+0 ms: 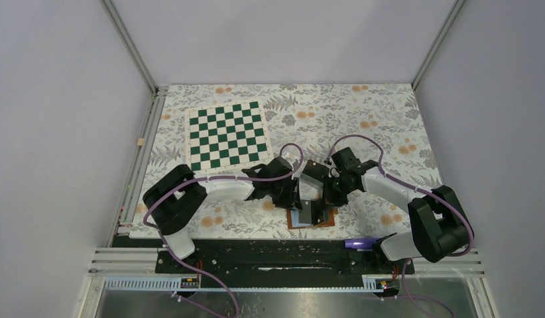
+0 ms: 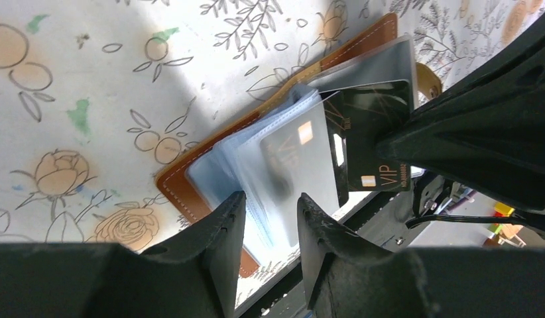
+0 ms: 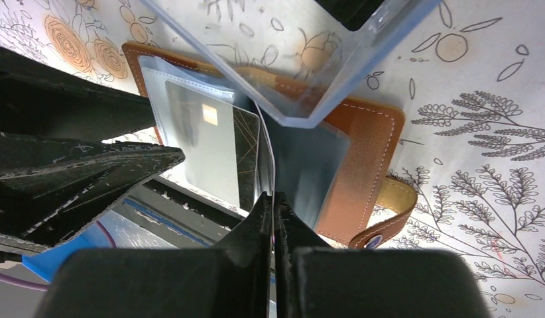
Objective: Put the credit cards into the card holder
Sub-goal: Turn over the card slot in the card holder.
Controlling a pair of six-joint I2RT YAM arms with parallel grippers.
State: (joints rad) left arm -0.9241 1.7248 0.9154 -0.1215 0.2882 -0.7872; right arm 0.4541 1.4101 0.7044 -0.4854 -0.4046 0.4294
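Observation:
The card holder [image 1: 325,219] lies open near the table's front edge, brown leather with pale sleeves fanned up [image 2: 190,192] [image 3: 363,152]. One black credit card with an orange-gold chip [image 2: 303,136] [image 3: 246,152] sits inside a sleeve. My right gripper [image 3: 274,202] [image 1: 326,197] is shut on a second black credit card marked VIP [image 2: 376,142], seen edge-on in the right wrist view [image 3: 272,169], its end at the sleeves. My left gripper [image 2: 270,205] [image 1: 294,200] is open, its fingers [image 2: 230,225] over the sleeves' near edge.
A clear plastic box [image 3: 323,73] [image 1: 315,173] stands just behind the holder, something black inside it [image 3: 349,10]. The holder's snap strap [image 3: 389,215] sticks out at its side. A green chessboard [image 1: 227,134] lies at the back left. The table's front rail [image 1: 290,255] is close by.

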